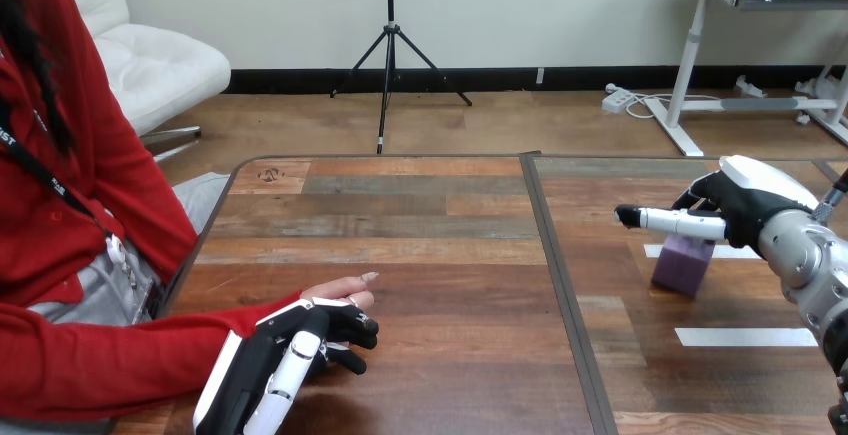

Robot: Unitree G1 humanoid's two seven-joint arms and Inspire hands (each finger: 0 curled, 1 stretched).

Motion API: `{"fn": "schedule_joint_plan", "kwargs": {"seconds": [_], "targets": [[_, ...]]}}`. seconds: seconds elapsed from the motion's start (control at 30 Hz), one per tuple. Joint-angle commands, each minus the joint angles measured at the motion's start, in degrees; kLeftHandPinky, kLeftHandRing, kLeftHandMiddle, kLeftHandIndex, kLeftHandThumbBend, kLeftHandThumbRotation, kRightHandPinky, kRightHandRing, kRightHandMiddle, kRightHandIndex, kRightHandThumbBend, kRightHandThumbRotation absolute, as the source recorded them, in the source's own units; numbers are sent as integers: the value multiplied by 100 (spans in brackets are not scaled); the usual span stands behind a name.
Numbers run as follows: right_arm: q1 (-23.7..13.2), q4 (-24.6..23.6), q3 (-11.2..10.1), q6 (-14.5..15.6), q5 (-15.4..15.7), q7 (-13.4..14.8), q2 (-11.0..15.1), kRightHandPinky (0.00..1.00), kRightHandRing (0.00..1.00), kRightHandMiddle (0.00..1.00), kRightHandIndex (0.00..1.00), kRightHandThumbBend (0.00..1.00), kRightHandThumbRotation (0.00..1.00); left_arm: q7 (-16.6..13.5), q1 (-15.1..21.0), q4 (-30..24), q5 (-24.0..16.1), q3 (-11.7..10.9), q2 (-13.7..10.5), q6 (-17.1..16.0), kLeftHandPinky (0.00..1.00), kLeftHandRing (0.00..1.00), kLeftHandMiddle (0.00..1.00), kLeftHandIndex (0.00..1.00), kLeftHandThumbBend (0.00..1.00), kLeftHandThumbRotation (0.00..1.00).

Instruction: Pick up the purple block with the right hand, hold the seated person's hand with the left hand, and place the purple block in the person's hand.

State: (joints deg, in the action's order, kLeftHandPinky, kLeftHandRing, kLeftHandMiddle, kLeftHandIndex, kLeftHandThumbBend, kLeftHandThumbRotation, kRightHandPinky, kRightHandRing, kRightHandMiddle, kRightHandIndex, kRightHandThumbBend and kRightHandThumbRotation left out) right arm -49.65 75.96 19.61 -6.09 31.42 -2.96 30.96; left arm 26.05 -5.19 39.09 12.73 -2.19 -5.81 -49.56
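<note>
Head view: the right hand (745, 205) sits directly over the purple block (683, 265) at the right side of the tabletop (450, 255), touching the block's top. Whether it has closed on the block I cannot tell. The block rests on the wood, looking slightly tilted, between two white tape strips (745, 336). At the lower left, the left hand (285, 360) lies across the person's hand (340, 287) with its dark fingertips curled over it, so it appears to be holding that hand. The person's fingers show beyond it.

The first risk is at the block. If the right hand lifts with only a shallow hold on the top edge, the tilted block is likely to pivot and drop back, or skid toward the tabletop's right edge.

The second is the carry. The block and the person's hand are well apart, with the dark seam (560, 285) of the tabletop between them. A weak hold could give way during that long sweep.

The third is the drop-off. The left hand covers most of the person's hand, and I cannot tell whether the palm faces up. If no open palm is presented, the block could land on the robot's own fingers or the person's knuckles and roll off. A tight left hold could also be uncomfortable for the person.
</note>
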Motion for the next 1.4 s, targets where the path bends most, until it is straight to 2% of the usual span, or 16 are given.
{"fn": "schedule_joint_plan", "kwargs": {"seconds": [0.0, 0.2, 0.5, 0.6, 0.77, 1.0, 1.37], "targets": [[-249, -217, -163, -120, -140, 176, 114, 56, 65, 67, 64, 100, 89, 63, 399, 40, 60, -76, 37, -79, 49, 60, 59, 54, 48, 83], [-240, -243, -282, -251, -275, 320, 131, 47, 56, 58, 56, 99, 84, 57, 404, 45, 39, -96, 42, -89, 49, 60, 59, 54, 48, 83], [-305, -258, -349, -295, -342, 380, 164, 44, 51, 52, 51, 99, 84, 36, 394, 31, 8, -123, 58, -75, 48, 59, 59, 54, 47, 83], [-332, -269, -375, -310, -352, 385, 173, 33, 40, 45, 48, 99, 84, 5, 376, 6, -32, -125, 55, -69, 48, 59, 59, 54, 47, 84], [-361, -289, -427, -379, -389, 365, 195, 28, 34, 40, 45, 99, 84, 47, 385, 14, -2, -124, 55, -68, 48, 59, 59, 54, 46, 84], [-440, -324, -410, -322, -356, 349, 213, 23, 30, 36, 42, 96, 82, 98, 413, 58, 24, -134, 46, -91, 48, 60, 60, 55, 46, 84], [-439, -350, -397, -346, -330, 439, 214, 23, 31, 36, 40, 93, 78, 83, 414, 56, 0, -143, 41, -100, 48, 59, 59, 55, 49, 84]]}}
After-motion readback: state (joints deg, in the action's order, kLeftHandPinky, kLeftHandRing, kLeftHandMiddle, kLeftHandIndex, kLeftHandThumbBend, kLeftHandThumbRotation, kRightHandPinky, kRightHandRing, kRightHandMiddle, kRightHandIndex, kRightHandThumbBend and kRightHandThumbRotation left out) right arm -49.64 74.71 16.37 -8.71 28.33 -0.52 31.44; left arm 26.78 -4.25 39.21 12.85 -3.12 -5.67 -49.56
